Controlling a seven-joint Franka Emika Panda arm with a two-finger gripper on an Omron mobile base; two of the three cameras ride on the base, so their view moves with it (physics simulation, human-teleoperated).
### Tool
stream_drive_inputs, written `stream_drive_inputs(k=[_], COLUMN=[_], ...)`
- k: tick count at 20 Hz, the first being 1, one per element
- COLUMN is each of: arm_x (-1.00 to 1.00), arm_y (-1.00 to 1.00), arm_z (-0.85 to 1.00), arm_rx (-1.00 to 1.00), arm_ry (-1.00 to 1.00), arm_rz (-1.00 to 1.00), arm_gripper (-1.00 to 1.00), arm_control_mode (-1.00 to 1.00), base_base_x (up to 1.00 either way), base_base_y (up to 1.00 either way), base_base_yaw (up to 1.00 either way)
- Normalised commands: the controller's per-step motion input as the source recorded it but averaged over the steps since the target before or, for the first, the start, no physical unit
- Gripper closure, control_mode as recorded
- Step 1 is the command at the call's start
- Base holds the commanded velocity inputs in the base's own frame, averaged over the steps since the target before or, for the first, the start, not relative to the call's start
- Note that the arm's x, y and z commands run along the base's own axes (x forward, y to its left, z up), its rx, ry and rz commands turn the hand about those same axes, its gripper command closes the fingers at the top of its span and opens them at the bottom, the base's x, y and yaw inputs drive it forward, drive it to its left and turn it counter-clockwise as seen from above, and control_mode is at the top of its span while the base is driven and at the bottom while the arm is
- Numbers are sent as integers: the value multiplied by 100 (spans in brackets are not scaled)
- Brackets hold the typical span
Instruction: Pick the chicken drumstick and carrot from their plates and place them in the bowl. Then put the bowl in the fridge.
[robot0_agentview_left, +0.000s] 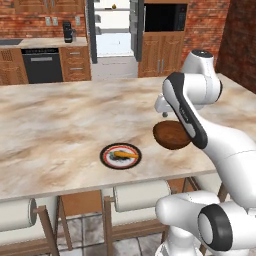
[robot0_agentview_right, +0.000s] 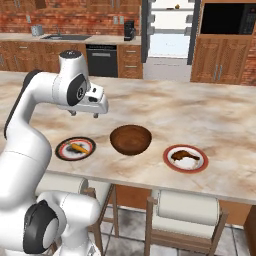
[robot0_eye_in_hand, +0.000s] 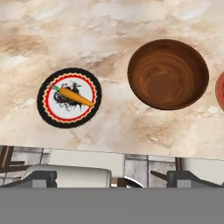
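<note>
- Left base view: marble-look counter (robot0_agentview_left: 60, 115) spans the frame. Dark-banded plate (robot0_agentview_left: 120, 155) sits near its front edge, the carrot (robot0_agentview_left: 124, 155) lying across the plate's patterned centre. Brown bowl (robot0_agentview_left: 170, 135) stands to the plate's right, partly behind the white arm. Fridge (robot0_agentview_left: 114, 30) at the back wall, door open, white inside. Black dishwasher (robot0_agentview_left: 42, 65) further left; stools (robot0_agentview_left: 140, 196) tucked under the counter edge.
- Right base view: gripper (robot0_agentview_right: 83, 115) hangs above the counter, over the gap between the dark-banded plate and the bowl; jaw spread hard to read here. Left to right along the front edge: plate with carrot (robot0_agentview_right: 78, 148), empty bowl (robot0_agentview_right: 131, 139), red-rimmed white plate (robot0_agentview_right: 186, 158) carrying the chicken drumstick (robot0_agentview_right: 182, 154). The three stand apart, none touching.
- Hand view: looking down on the counter. Finger tips (robot0_eye_in_hand: 43, 176) sit far out toward the two sides, jaws spread wide, nothing between them. Carrot rests slantwise on its plate, green top to upper left. Bowl to the right, empty, upright. Red rim of the second plate shows at the right edge.
</note>
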Motion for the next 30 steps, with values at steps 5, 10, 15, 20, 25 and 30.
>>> stream_drive_inputs(k=[5, 10, 15, 20, 25, 30], arm_x=[0, 0, 0, 0, -3, 3], arm_y=[0, 0, 0, 0, 0, 28], arm_z=[0, 0, 0, 0, -3, -28], arm_rx=[0, 0, 0, 0, -3, -17], arm_ry=[0, 0, 0, 0, -2, 0], arm_rz=[0, 0, 0, 0, 0, 20], arm_gripper=[-100, -100, -100, -100, -100, -100], arm_control_mode=[100, 100, -100, -100, -100, -100], base_base_x=[0, 0, 0, 0, 0, 0], base_base_y=[0, 0, 0, 0, 0, 0], base_base_yaw=[0, 0, 0, 0, 0, 0])
